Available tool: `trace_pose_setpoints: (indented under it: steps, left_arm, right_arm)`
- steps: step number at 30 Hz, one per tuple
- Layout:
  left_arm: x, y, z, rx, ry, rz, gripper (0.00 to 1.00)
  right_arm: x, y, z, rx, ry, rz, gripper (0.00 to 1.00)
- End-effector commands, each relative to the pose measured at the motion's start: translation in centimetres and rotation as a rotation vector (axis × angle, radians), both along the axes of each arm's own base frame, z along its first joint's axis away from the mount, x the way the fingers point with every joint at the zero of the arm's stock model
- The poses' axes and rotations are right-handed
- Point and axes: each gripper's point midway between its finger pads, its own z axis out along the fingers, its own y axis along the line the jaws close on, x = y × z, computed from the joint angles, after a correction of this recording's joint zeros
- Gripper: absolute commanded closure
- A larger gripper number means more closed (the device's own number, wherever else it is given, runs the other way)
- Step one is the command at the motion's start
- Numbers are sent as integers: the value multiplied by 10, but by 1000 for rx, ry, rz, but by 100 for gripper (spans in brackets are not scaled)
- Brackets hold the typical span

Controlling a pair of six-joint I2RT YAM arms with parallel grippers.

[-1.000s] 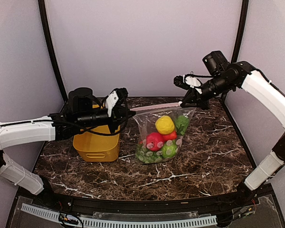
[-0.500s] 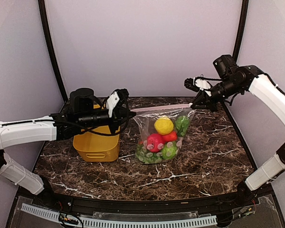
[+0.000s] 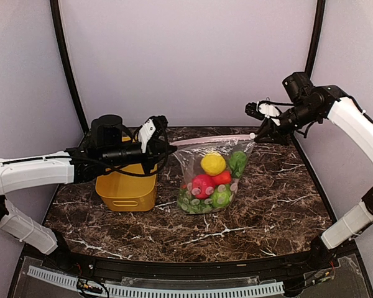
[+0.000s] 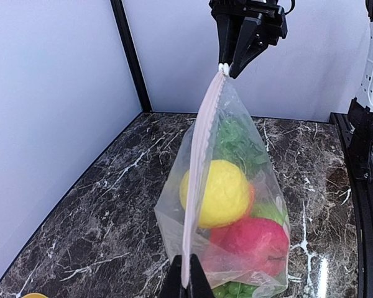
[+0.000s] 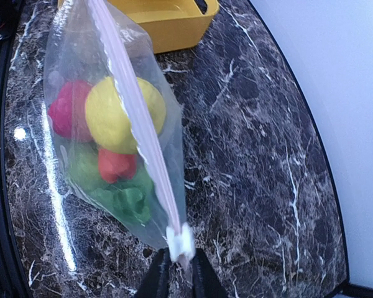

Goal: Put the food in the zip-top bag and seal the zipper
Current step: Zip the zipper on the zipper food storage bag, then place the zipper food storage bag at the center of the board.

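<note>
Two grippers share one strip: the left gripper (image 4: 186, 282) is fully closed, its fingertips pinching one end of the zipper (image 4: 199, 167); the right gripper (image 4: 231, 62) has its fingers almost together, with the white end tab of that strip caught between their tips. The zipper runs straight and taut from one gripper to the other, lifted clear of the table (image 3: 267, 205), and along its visible length it reads as one pressed-together line. The zip-top bag (image 3: 211, 180) hangs below that line, between the two grippers, its bottom edge resting on the marble top.

All the food (image 3: 211, 181) in view sits inside the bag: the lemon (image 3: 214, 163) is uppermost, just beneath the middle of the strip; the leafy greens (image 3: 238, 161) lie beside it, on the right gripper's side; the apple (image 3: 202, 185) sits lower, toward the left gripper; a small orange-red piece (image 3: 222, 177) is wedged between apple and greens; a green round one (image 3: 222, 197) lies at the bottom. What else is down there I cannot tell through the crinkled plastic.

The yellow basket (image 3: 125, 189) stands on the table behind and below the left gripper's fingertips, under its wrist, apart from the bag.
</note>
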Motion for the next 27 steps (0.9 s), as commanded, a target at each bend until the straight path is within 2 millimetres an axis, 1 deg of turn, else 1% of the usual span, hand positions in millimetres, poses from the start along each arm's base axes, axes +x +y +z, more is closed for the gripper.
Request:
trace_pose_setpoints:
  steps: [1, 3, 4, 5, 6, 7, 8, 9, 10, 11, 12, 13, 14, 15, 16, 17, 18, 19, 20, 21, 23, 24, 25, 26, 27]
  left_arm:
    - [9, 5, -4, -9, 24, 22, 99]
    - [20, -8, 4, -39, 12, 14, 99]
    - [25, -11, 6, -45, 2, 21, 99]
    - [37, -20, 10, -59, -22, 28, 99]
    - [45, -24, 13, -61, -45, 34, 99]
    - [62, -32, 19, -73, -65, 41, 99]
    - [69, -38, 20, -79, -67, 29, 99]
    - [90, -43, 30, -101, -69, 40, 99]
    - [98, -48, 36, -117, -63, 23, 99]
    - [121, -52, 44, -148, -56, 34, 99]
    - [128, -56, 52, -168, -59, 13, 99]
    - [146, -60, 67, -203, -75, 21, 99]
    - [152, -63, 74, -216, -83, 10, 99]
    - [159, -69, 90, -243, -106, -6, 99]
    - [161, -72, 99, -261, -120, -18, 99]
    - [160, -75, 117, -300, -134, -44, 99]
    - [158, -78, 126, -322, -144, -61, 99]
    - [152, -79, 140, -346, -154, -91, 99]
    - [145, -80, 148, -354, -161, -106, 99]
    - [140, -79, 149, -351, -164, -118, 99]
    - [131, -73, 141, -337, -156, -113, 99]
    - [125, -66, 131, -333, -148, -94, 99]
    - [124, -62, 121, -331, -137, -79, 99]
    - [119, -57, 98, -325, -103, -61, 99]
    - [112, -51, 100, -350, -121, -55, 99]
  right_arm:
    - [0, -18, -4, -32, 25, -53, 77]
    - [0, -11, 7, 29, 29, -26, 67]
    - [4, -10, 19, 73, 14, -21, 62]
    - [12, -11, 31, 123, 6, -24, 58]
    - [24, -14, 43, 170, 3, -37, 55]
    - [37, -19, 55, 213, 5, -57, 54]
    - [49, -24, 69, 256, 2, -73, 52]
    - [61, -30, 79, 285, -1, -87, 52]
    - [74, -35, 84, 307, 0, -111, 51]
    - [86, -40, 89, 328, -1, -135, 51]
    - [96, -45, 91, 350, 9, -155, 51]
    - [103, -48, 93, 371, 20, -168, 51]
    - [108, -52, 95, 388, 25, -180, 50]
    - [111, -54, 96, 400, 32, -188, 50]
    - [112, -55, 95, 407, 35, -195, 50]
    - [110, -55, 95, 413, 34, -195, 50]
    - [108, -55, 94, 417, 35, -196, 50]
    - [106, -56, 92, 422, 31, -198, 50]
    - [102, -56, 92, 428, 24, -199, 50]
    - [100, -57, 89, 429, 20, -199, 50]
    - [91, -57, 83, 428, 13, -197, 50]
    - [88, -57, 79, 429, 16, -197, 50]
    - [85, -57, 77, 434, 20, -198, 50]
    - [82, -55, 73, 445, 33, -195, 50]
    - [77, -52, 71, 465, 49, -182, 50]
